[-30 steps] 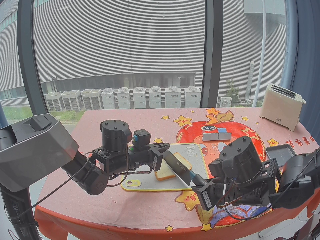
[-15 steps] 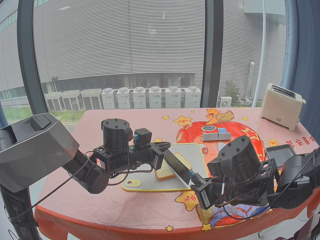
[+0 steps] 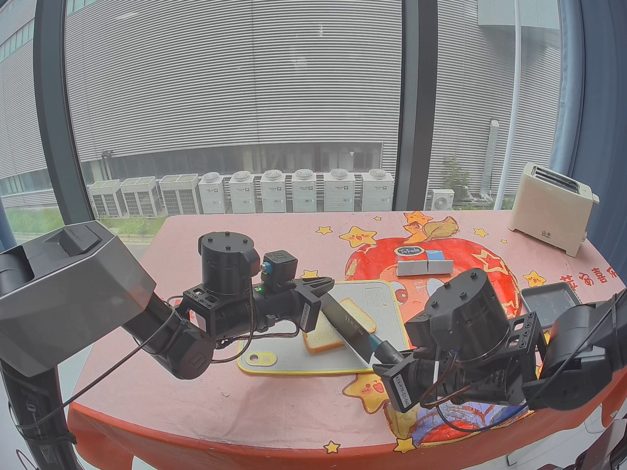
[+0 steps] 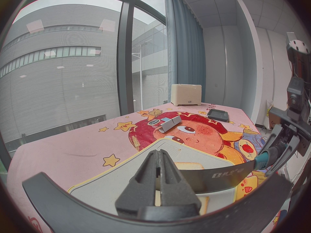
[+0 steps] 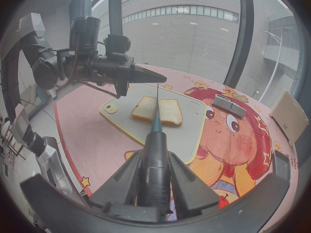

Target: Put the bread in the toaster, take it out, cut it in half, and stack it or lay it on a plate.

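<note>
Pink tablecloth (image 3: 261,399), bread (image 5: 168,109) laid flat on the cutting board (image 3: 385,308) under the knife (image 3: 349,329), whose handle is clamped tight in the right claw (image 5: 155,154), while the left claw (image 4: 158,156) is pinched shut on nothing beside the blade, so the unpinned slice could easily get dragged or cut lopsided.
</note>
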Robot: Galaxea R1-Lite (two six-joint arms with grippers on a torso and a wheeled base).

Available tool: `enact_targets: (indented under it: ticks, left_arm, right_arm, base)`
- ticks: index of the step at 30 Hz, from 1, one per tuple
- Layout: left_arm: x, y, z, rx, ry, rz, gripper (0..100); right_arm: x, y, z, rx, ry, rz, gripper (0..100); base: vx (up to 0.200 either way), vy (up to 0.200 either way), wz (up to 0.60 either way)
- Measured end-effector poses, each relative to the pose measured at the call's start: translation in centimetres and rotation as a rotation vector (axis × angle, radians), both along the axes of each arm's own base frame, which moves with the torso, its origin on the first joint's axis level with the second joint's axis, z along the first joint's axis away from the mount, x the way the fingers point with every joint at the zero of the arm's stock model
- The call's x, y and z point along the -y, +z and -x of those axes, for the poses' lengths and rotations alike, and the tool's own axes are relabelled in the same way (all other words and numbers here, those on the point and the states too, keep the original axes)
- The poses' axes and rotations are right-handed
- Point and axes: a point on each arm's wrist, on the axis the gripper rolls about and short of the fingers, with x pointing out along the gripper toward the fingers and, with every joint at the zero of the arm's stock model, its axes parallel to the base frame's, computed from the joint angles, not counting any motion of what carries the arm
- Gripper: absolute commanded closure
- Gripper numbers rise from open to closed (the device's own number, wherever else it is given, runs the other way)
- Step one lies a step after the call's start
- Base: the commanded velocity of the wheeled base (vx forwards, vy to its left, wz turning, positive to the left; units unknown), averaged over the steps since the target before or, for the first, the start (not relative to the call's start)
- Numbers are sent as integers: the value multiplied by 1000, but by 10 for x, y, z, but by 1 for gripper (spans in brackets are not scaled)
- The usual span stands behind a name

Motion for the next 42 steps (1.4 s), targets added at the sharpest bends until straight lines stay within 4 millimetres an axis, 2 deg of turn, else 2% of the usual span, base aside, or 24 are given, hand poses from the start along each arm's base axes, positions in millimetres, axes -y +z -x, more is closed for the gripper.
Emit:
enact_targets:
  ticks: [13, 28, 42]
  left_arm:
    - [1, 3, -1, 16, -1, 10, 100]
    - [-13, 43, 10, 89, 15, 54, 100]
    - [-34, 59, 18, 118, 53, 67, 100]
  right_arm:
    - [1, 3, -1, 8, -7, -8, 100]
    - [2, 3, -1, 6, -9, -10, 100]
    - [2, 4, -2, 7, -14, -11, 100]
  base:
    - [0, 0, 0]
    - [0, 0, 0]
    - [0, 0, 0]
